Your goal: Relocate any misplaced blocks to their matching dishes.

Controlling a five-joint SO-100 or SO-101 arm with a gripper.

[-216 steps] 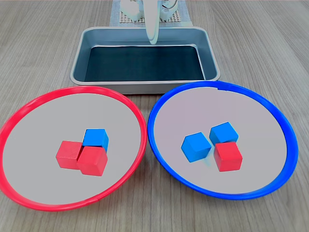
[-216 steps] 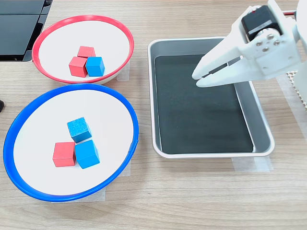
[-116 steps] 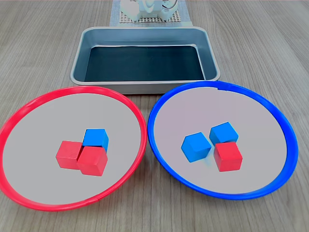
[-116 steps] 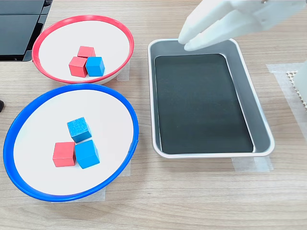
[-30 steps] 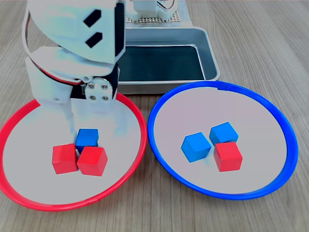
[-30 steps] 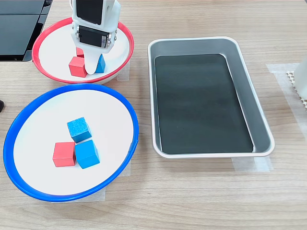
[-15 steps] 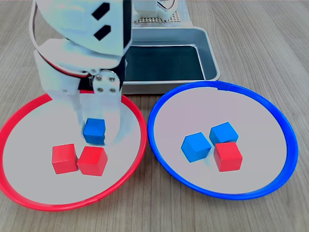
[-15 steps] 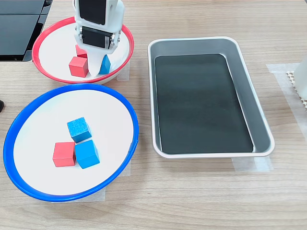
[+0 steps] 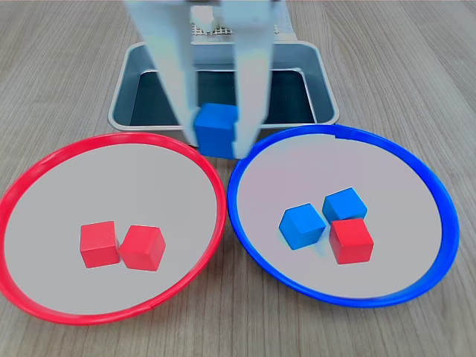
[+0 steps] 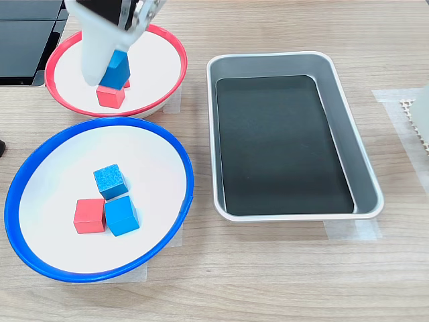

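Observation:
My gripper is shut on a blue block and holds it in the air above the red-rimmed dish. Two red blocks lie side by side in that dish; in the second exterior view my gripper hides most of them, leaving one red block in sight. The blue-rimmed dish holds two blue blocks and one red block.
A rectangular grey metal tray with a dark bottom stands behind the dishes in the first exterior view and at the second exterior view's right. A dark panel lies at the second exterior view's top left.
My gripper closed on the blue block in the red-rimmed dish and lifted it clear. It now hangs high, shifted toward the first exterior view's right. The two red blocks stayed put.

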